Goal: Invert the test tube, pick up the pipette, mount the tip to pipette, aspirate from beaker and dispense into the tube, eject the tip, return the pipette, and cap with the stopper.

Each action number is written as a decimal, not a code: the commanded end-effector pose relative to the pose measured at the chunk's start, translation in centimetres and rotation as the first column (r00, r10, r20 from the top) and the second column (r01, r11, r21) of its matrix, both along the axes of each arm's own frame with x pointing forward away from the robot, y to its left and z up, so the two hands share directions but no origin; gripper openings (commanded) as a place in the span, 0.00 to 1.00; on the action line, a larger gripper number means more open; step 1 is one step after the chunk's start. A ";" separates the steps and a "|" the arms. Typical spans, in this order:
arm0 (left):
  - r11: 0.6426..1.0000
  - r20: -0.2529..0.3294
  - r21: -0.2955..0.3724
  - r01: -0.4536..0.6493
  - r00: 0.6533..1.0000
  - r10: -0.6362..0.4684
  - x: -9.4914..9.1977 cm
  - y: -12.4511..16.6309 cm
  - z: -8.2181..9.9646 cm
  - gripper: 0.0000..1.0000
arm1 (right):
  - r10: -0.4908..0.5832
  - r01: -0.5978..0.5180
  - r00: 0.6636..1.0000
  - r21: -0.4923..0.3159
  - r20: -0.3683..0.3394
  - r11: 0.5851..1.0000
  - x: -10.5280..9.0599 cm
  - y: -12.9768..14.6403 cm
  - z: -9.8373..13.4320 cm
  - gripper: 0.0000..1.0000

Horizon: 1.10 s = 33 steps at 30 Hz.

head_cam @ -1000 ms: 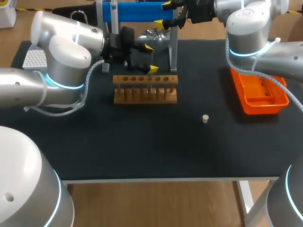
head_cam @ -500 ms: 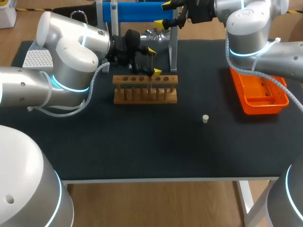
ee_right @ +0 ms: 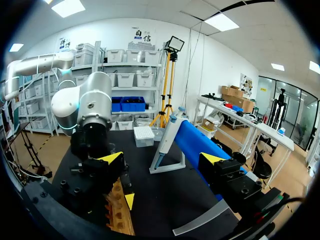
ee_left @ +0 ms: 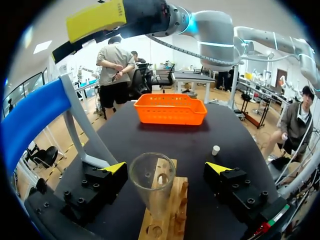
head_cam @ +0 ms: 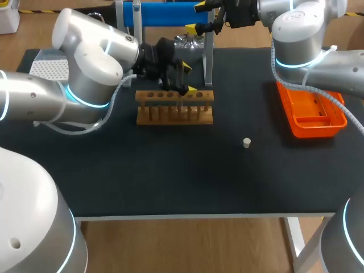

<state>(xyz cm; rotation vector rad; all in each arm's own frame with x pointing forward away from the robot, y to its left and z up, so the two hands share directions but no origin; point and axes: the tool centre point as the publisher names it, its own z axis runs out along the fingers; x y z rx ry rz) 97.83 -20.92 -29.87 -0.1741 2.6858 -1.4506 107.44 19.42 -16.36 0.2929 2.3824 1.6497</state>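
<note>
Glass test tube [ee_left: 152, 187] stands in the wooden rack [ee_left: 165, 220] between the spread fingers of the left gripper [ee_left: 167, 167], neither yellow tip touching it; light, brittle and slick, it likely wants a gentle pinch on the upper wall, below the rim; ahead lies the stopper [ee_left: 215, 149]; farther off, the orange basket [ee_left: 171, 109].

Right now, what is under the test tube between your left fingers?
The wooden test tube rack: the test tube stands in it, apparently in one of its holes. The tube's bottom end is hidden inside the rack.
</note>
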 end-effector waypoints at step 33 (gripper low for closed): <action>1.000 -0.001 -0.005 0.019 1.000 -0.019 0.3 0.5 -0.2 1.00 | 0.001 -0.001 1.000 -0.002 -0.001 1.000 -0.1 -0.1 0.1 1.00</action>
